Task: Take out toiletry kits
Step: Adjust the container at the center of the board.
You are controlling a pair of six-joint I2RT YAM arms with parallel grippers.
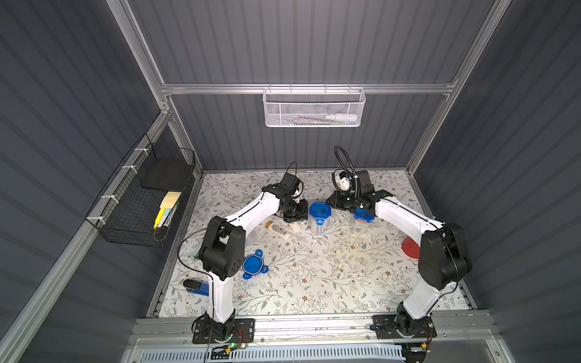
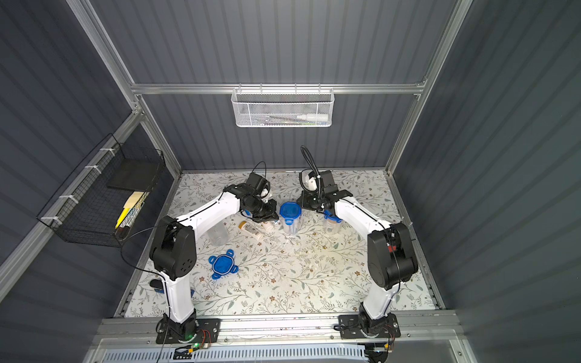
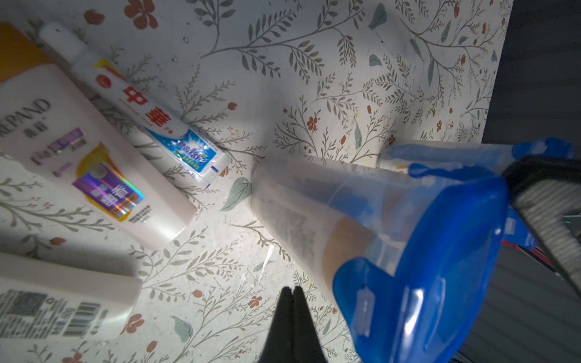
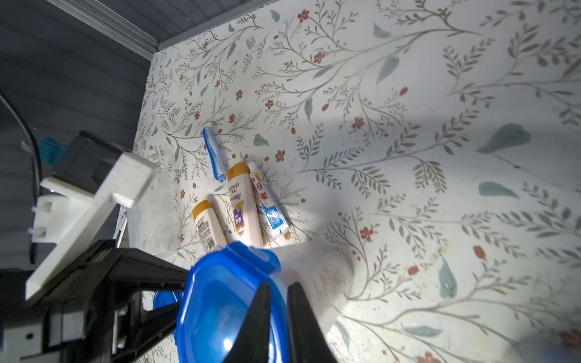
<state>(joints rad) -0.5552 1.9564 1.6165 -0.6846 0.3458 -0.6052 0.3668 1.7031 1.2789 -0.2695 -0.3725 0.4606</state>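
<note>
Left claw (image 3: 292, 294) shut tight, empty | right claw (image 4: 279, 292) narrow gap, over middle jar (image 1: 318, 226) lid (image 4: 220, 298) | worktop (image 1: 314, 276): middle jar and other jar (image 1: 360, 226) lids on, kits inside, left to do | one kit out beside middle jar: bottles (image 4: 245, 207), toothpaste (image 4: 268, 207), toothbrush (image 4: 213, 154)

Left gripper (image 3: 292, 294) pinched closed over the floral table (image 3: 314, 78).
From its tips: blue-lidded jar (image 3: 345, 213) at two o'clock; white bottles (image 3: 94, 157) and toothpaste tube (image 3: 151, 116) lying around ten o'clock.
</note>
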